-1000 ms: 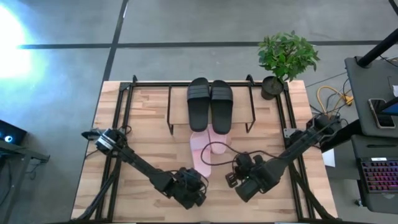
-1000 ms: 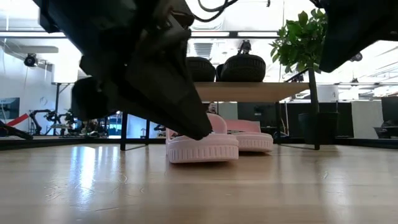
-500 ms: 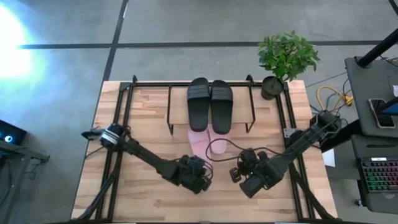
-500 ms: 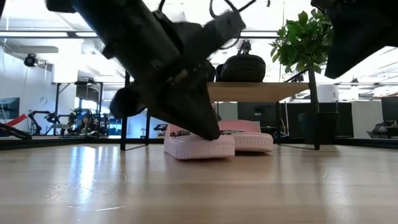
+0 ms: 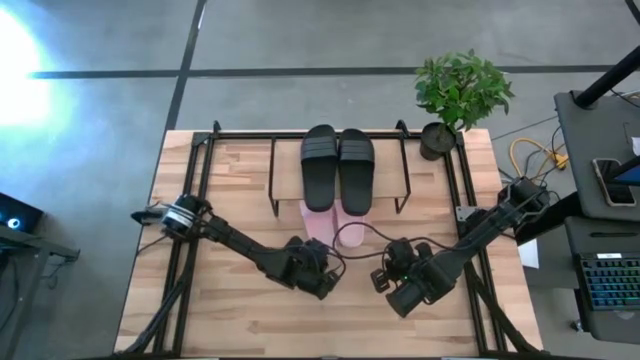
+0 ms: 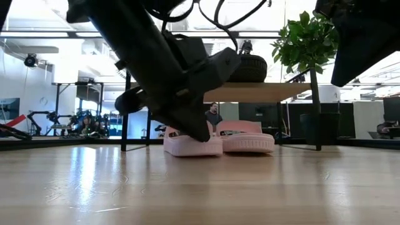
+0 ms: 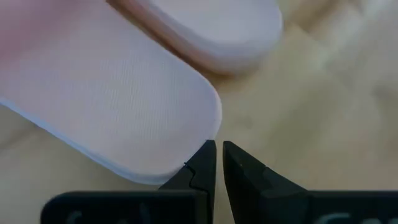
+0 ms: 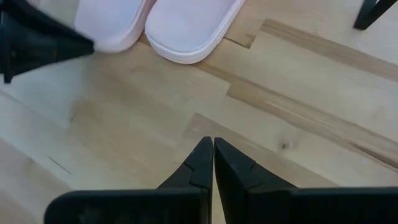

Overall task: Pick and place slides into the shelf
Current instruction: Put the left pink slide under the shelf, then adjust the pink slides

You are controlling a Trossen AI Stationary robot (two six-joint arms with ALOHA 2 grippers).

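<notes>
Fingertips of the left gripper (image 7: 216, 163) are pinched together w/ nothing between them, tips touching the heel edge of the nearer pink slide (image 7: 118, 106). That slide lies at an angle to the fingers, long axis running away from them toward the shelf (image 5: 400, 165); second pink slide (image 7: 214, 28) sits just beside it, farther over. In the low view both pink slides rest flat on the table (image 6: 200, 187), side by side, toes already under the shelf's wood board, heels poking out front. Black pair (image 5: 338, 165) sits on top of the shelf, soles down, parallel.

Right gripper (image 8: 208, 163) also clenched on nothing, hovering above bare table, well short of the pink heels; in the high view it waits to the right of the left gripper, near the table's front.

Judgement: left arm is nearer and at the slide's heel, though angled across its long axis, so a push along that axis would send it deeper under the shelf. An off-centre push could swing the heel into its neighbour.
</notes>
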